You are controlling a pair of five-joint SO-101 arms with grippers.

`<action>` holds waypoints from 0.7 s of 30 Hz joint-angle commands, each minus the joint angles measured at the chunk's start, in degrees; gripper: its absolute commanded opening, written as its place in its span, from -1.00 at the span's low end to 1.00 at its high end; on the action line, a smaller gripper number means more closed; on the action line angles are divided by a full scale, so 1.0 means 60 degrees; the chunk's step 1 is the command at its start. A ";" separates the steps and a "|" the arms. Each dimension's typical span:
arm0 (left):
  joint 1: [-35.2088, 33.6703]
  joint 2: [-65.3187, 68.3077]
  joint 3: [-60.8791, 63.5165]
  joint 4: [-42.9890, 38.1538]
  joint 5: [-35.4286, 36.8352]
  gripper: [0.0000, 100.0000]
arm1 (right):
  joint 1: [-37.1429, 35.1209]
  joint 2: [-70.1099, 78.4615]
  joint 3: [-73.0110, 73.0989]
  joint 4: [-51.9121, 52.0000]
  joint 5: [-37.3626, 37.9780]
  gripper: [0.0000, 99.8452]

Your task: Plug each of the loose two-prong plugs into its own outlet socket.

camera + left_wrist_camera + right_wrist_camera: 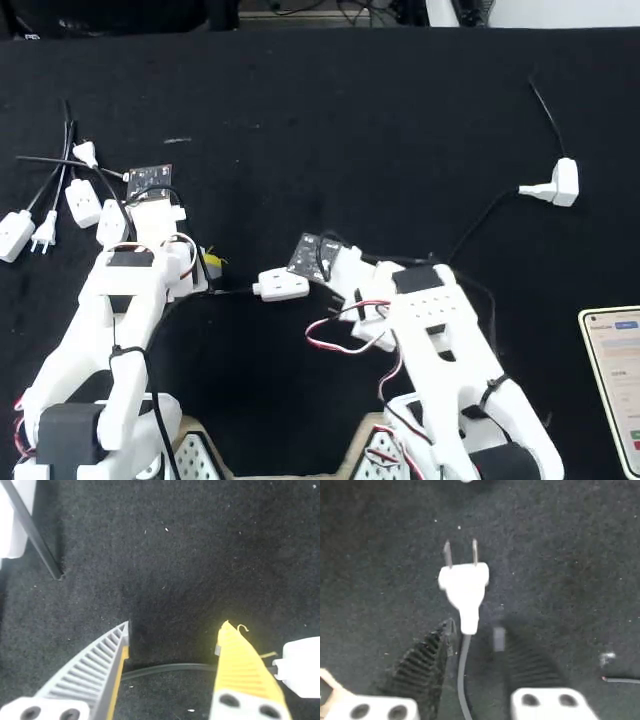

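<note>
Both stand open, holding nothing. The right gripper (473, 630) straddles the cord (462, 680) just behind the plug (464, 582). The left gripper (175, 626) straddles the cable (165, 668) beside the socket (302, 667), probably readying to steady it.

Phone screen (614, 390) print too small — nothing legible.

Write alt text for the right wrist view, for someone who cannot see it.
A white two-prong plug with bare metal prongs lies flat on the black cloth table, prongs pointing away from the right gripper. Its grey cord runs back between the gripper's two open, dark ribbed fingers.
</note>
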 commanded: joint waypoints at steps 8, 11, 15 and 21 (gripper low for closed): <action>-0.0110 -0.0322 -0.0022 -0.0073 0.0103 -0.43 | 0.0103 -0.0271 0.0051 -0.0029 -0.0293 -0.42; -0.0110 -0.0322 -0.0022 -0.0073 0.0103 -0.43 | 0.0147 -0.0271 0.0462 -0.0850 -0.0161 -0.42; -0.0110 -0.0322 -0.0007 -0.0073 0.0103 -0.43 | 0.0161 -0.0271 0.1092 -0.1919 -0.0176 -0.46; -0.0110 -0.0322 -0.0007 -0.0073 0.0103 -0.43 | 0.0161 -0.0271 0.1194 -0.2051 -0.0132 -0.85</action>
